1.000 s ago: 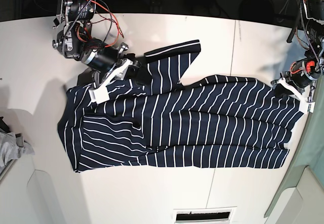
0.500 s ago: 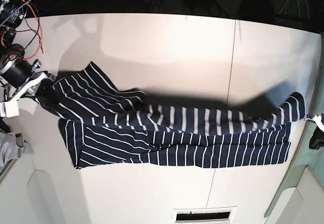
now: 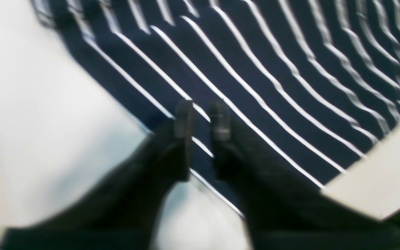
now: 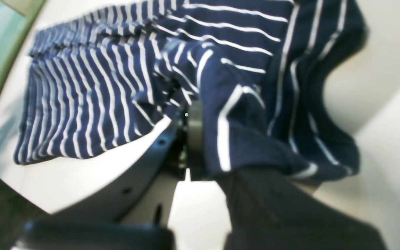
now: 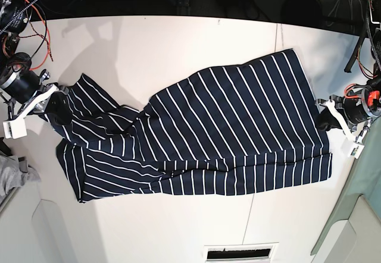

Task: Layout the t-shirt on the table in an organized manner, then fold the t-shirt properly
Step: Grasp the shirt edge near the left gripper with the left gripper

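The t-shirt (image 5: 202,132) lies spread across the middle of the white bench (image 5: 178,43), its navy cloth crossed by thin white stripes. In the base view its hem end reaches toward the right side of the bench and lies mostly flat, while the shoulder end at the left is bunched and creased, with a folded band running along the lower edge.

The right gripper (image 5: 52,101), at the left of the base view, is clenched on the t-shirt's shoulder end. In the right wrist view the cloth (image 4: 221,104) drapes over and around the gripper (image 4: 194,139), hiding most of one finger, and the rest of the shirt stretches away in rippled stripes toward the far end of the bench (image 4: 377,114).

The left gripper (image 5: 327,119), at the right of the base view, sits at the hem edge of the shirt. In the left wrist view, which is blurred, its two dark fingers (image 3: 183,119) stand a narrow gap apart over the striped cloth (image 3: 255,69), near the shirt's edge, with bare bench (image 3: 47,121) beside them. This gripper (image 3: 201,119) is opening above the fabric and does not hold it.

A small grey cloth (image 5: 13,174) lies at the left edge of the base view, apart from the shirt.
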